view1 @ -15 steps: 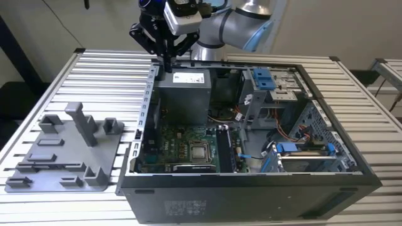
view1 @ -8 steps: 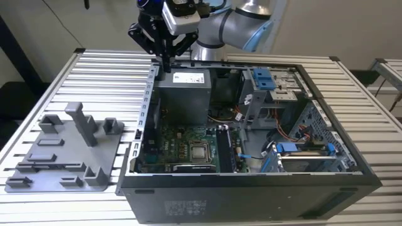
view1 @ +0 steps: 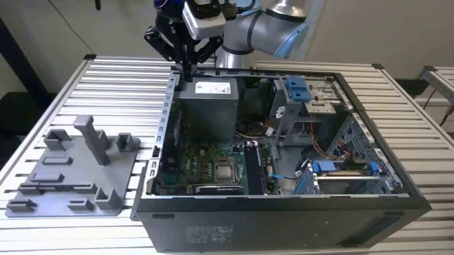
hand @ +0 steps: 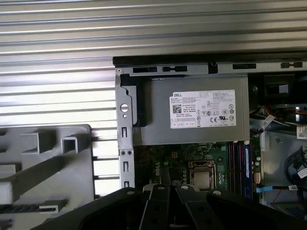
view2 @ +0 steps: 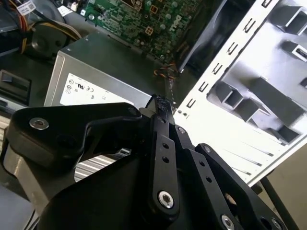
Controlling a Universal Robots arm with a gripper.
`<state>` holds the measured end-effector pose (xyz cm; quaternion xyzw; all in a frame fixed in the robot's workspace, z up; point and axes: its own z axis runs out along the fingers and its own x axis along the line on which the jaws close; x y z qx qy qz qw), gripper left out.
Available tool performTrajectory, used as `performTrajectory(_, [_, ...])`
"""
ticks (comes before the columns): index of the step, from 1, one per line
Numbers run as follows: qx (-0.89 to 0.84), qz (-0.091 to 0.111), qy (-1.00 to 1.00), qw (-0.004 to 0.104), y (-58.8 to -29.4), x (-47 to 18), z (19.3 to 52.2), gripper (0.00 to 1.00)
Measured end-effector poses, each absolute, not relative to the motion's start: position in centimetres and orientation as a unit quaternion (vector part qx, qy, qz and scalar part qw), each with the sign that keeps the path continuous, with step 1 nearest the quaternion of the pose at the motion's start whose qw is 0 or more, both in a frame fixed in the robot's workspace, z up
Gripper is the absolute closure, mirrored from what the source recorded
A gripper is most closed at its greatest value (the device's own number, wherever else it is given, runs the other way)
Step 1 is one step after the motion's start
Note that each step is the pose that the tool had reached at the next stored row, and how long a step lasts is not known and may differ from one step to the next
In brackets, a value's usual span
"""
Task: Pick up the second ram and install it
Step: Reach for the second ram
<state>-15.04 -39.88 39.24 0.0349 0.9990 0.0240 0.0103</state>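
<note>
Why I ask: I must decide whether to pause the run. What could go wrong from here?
1. The gripper hangs shut over the case rim beside the power supply; a descent here might strike either.
2. The memory slots lie between the processor and a blue cable; an insertion there could snag or seat crooked.
</note>
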Motion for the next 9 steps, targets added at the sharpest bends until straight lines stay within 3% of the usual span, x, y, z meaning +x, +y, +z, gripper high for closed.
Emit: performTrajectory(9, [0.035, 0.024, 0.999, 0.01, -39.9, -16.1, 39.2, 0.89])
